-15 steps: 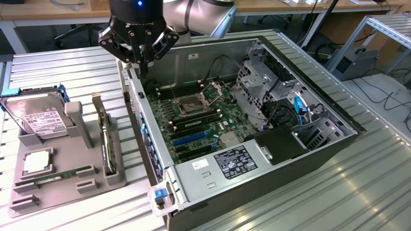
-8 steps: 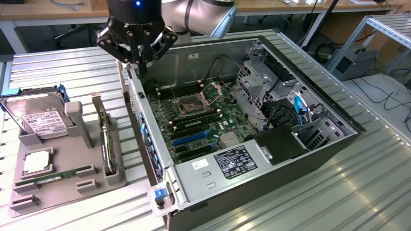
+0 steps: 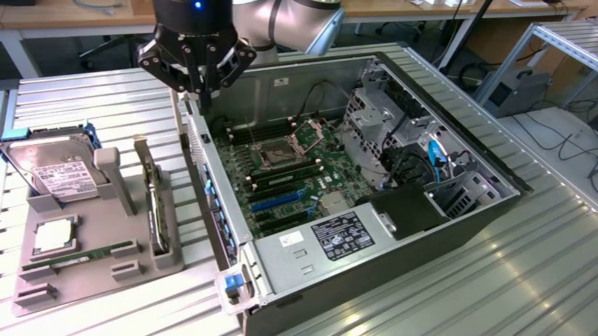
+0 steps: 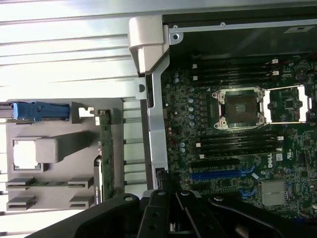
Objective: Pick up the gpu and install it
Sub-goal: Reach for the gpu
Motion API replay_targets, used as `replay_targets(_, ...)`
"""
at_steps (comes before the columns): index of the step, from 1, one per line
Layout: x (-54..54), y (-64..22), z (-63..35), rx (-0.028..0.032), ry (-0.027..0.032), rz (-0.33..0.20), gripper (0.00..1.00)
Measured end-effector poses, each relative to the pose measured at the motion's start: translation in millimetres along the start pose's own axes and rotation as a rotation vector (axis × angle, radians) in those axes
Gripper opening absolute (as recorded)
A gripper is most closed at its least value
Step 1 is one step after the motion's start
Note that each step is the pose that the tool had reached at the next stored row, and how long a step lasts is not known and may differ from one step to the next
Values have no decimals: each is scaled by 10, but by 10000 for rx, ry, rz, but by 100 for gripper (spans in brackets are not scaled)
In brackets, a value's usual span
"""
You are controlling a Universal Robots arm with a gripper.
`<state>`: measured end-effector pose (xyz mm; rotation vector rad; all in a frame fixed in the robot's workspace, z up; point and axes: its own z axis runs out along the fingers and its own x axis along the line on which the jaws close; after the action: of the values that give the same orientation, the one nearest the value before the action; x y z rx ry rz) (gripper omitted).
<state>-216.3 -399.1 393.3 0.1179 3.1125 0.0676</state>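
Starting at the exterior view's left of the jaws, a grey tray [image 3: 94, 280] holds a hard drive [image 3: 56, 175], a processor chip [image 3: 54, 234] and a green memory stick [image 3: 80, 255]. The gpu [image 3: 155, 206] stands on edge in the tray slot nearest the jaws, lower than them and untouched. The gripper [image 3: 198, 91] hangs with its jaws closed on nothing, above the rear wall of the open computer case [image 3: 449, 231]. Right of the jaws lies the motherboard [image 3: 299, 175] with its open CPU socket [image 3: 280, 148].
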Motion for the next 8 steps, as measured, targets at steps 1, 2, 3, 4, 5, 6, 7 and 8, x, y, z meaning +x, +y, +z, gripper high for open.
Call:
replay_targets(1,3,0,0,0,0,0,11)
replay_targets(2,8,-1,0,0,0,0,11)
replay_targets(3,11,-1,0,0,0,0,11)
replay_targets(4,14,-1,0,0,0,1,11)
replay_targets(5,18,-1,0,0,-1,0,11)
replay_targets(6,26,-2,-1,0,0,1,11)
replay_targets(7,29,-2,-1,0,0,1,11)
replay_targets(8,33,-2,-1,-1,0,0,11)
